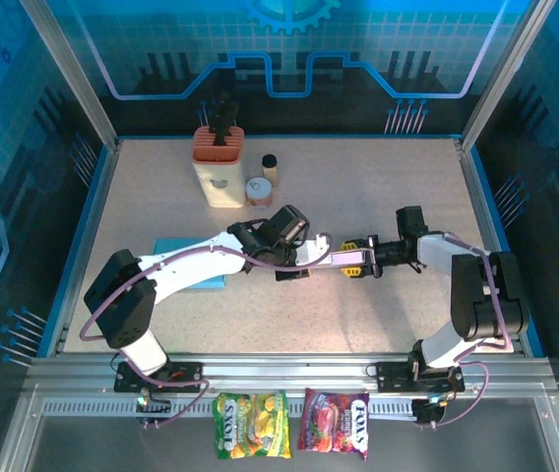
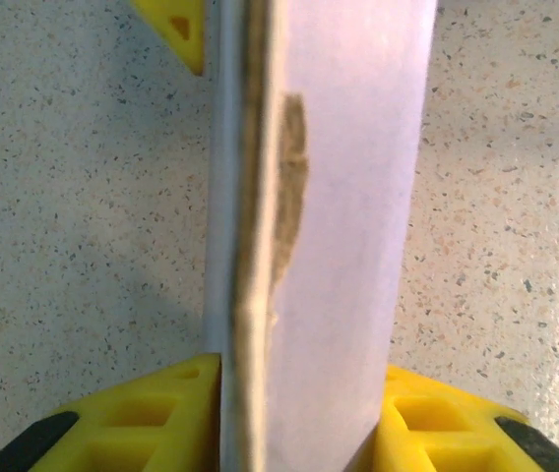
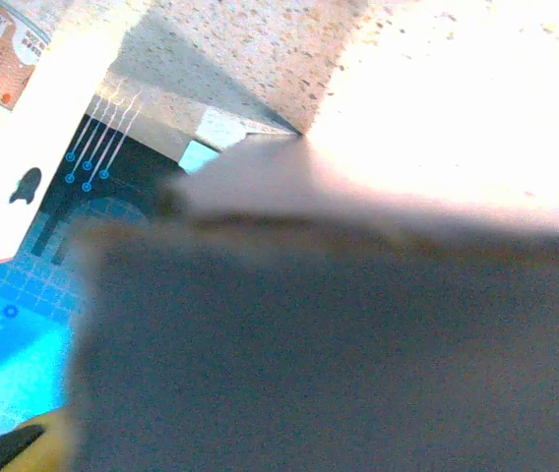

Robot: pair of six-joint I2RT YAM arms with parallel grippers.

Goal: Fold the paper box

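One paper box (image 1: 321, 256) sits between the left pincer (image 2: 299, 403) and right pincer (image 1: 356, 262).

The left arm (image 1: 191, 260) and right arm (image 1: 480, 295) share one build: white links between bulky black joint housings, each trailed by a looping lilac cable (image 1: 97, 313). The left gripper (image 2: 294, 423) has yellow fingers (image 2: 132, 423) with triangular cut-outs and black outer edges. The right gripper (image 1: 355, 260) shows yellow too.
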